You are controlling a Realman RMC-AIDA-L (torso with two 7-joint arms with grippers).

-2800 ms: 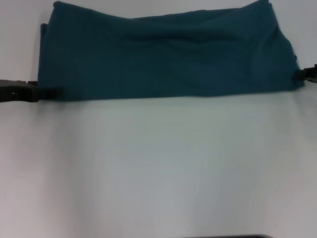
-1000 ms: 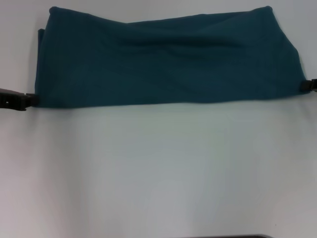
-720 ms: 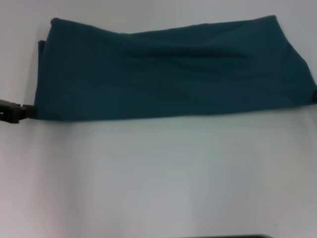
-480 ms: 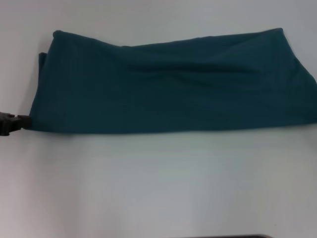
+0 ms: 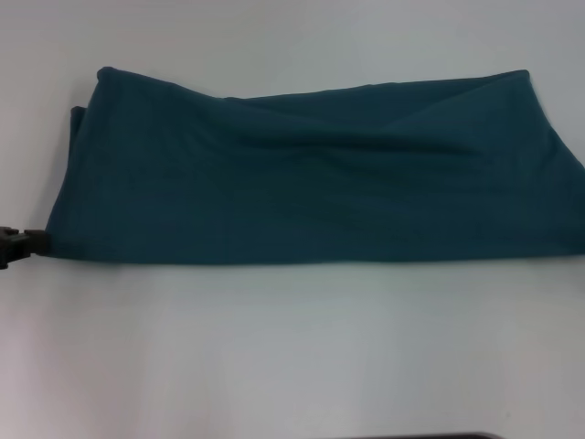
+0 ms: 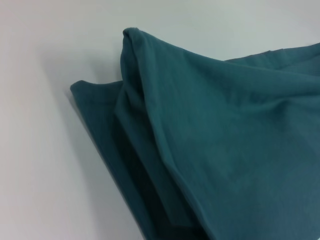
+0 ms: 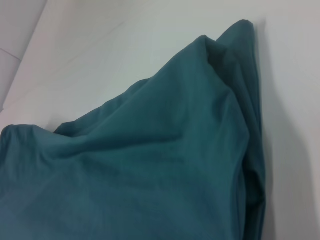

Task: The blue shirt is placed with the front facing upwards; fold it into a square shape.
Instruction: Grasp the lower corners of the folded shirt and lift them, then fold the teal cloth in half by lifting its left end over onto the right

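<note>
One long band, not yet square

Blue shirt (image 5: 311, 169) lies folded into a wide strip across the far half of the white table (image 5: 292, 347). Left gripper (image 5: 26, 245) sits at its near left corner. Right gripper out of view. Judgement: keep both corners level, edges aligned.

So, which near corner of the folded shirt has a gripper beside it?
The near left corner of the blue shirt: the left gripper sits beside it; no gripper shows at the near right corner.

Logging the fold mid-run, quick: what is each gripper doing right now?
Left gripper: at the near left corner of the blue shirt; nearly shut.
Right gripper: not in view.
</note>
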